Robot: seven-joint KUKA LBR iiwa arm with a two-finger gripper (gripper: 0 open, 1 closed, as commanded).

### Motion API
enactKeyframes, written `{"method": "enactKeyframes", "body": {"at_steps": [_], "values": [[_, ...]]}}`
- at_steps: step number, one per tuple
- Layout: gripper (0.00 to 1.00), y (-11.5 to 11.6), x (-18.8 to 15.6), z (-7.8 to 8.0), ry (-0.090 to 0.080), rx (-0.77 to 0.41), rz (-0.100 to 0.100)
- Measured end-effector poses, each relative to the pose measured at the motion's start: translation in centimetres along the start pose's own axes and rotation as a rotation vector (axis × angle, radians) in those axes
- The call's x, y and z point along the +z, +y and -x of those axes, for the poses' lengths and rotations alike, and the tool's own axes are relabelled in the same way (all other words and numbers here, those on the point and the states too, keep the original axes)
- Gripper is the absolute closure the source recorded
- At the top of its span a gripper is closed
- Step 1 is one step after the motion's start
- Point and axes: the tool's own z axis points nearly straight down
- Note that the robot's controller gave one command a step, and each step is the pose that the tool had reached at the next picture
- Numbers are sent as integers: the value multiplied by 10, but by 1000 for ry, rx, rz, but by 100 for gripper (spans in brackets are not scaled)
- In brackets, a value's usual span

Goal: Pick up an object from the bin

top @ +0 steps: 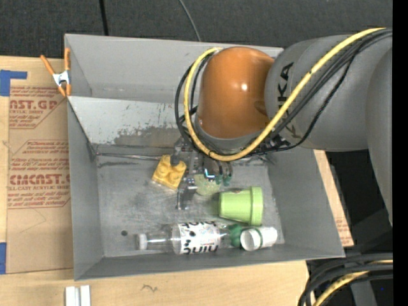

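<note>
The big grey arm (338, 94) reaches into the bin (121, 199) from the right. Its round orange cover (233, 91) hangs over the middle of the bin and hides much of what is under it.

The fingers (185, 195) point down at the bin floor, most likely so they can come at a thing from the top. They are low, in the gap between a yellow block (168, 171) and a green cup (242, 206). The block lies just beside them on the left. The cup lies on its side just to the right. A small pale thing (207, 185) sits right under the wrist, touching or almost touching the cup. It looks like the thing nearest to being picked, but that is only a guess.

One cannot tell if the fingers are wide or narrow, and nothing can be seen held between them.

A clear bottle (191, 238) and a small green and white bottle (255, 238) lie flat along the near wall, apart from the fingers. The left part of the bin floor is bare.
</note>
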Motion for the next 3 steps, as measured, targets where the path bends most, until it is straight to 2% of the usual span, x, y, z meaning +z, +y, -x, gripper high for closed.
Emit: {"method": "enactKeyframes", "body": {"at_steps": [1, 2, 3], "values": [[0, -1, -4, 2, -8, 2, 1], [0, -6, 36, 7, -17, 21, 3], [0, -9, 93, 4, -9, 179, 2]]}}
